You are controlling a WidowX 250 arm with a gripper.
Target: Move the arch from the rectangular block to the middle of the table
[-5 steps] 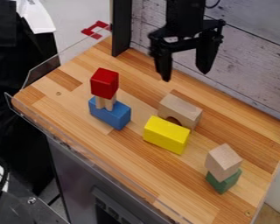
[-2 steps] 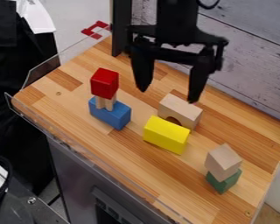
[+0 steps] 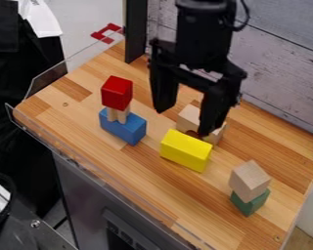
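The fingers (image 3: 214, 110) are open and hang over the arch (image 3: 188, 117), which stands just behind the yellow block (image 3: 185, 150), on the far side of it from the camera. The arch has its long axis from upper left to lower right in the view, and the line between the two fingertips runs nearly the same way. So they should close on its two ends, I judge, after a small shift toward lower right (the right-hand tip already overlaps the arch in the view, the other is apart from it).
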